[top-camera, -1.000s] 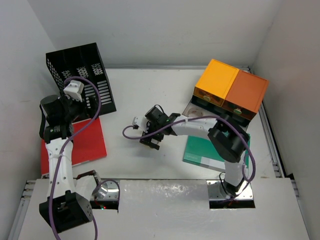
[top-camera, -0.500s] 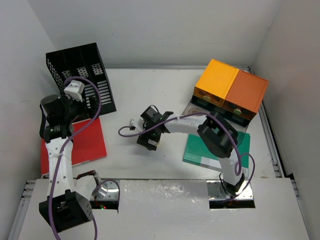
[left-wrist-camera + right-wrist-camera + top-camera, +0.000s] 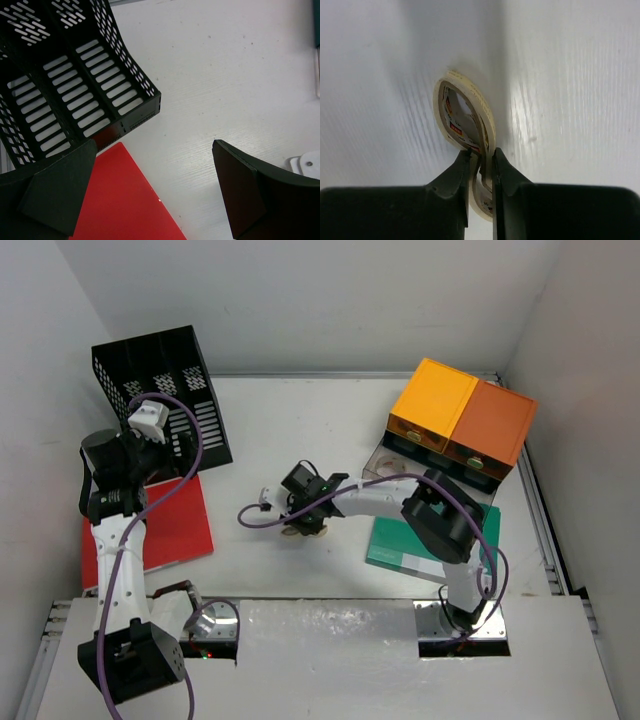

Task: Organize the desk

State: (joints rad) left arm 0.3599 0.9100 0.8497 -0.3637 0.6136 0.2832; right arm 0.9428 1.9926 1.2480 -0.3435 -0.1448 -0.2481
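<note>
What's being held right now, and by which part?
The right pincer is shut on the tape roll, squeezing its ring together across the middle. The left pincer is open, holding nothing.

Bright, even light, soft shadows on the desk (image 3: 300,420); right wrist view slightly blurred.

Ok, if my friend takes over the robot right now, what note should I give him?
Left tool: open, empty, above the red folder beside the black mesh file rack.
Right tool: shut on the tape roll, at the middle of the desk.
Done: tape roll gripped, not put away.
Left: probably store it; the red folder and green book lie loose too.
</note>
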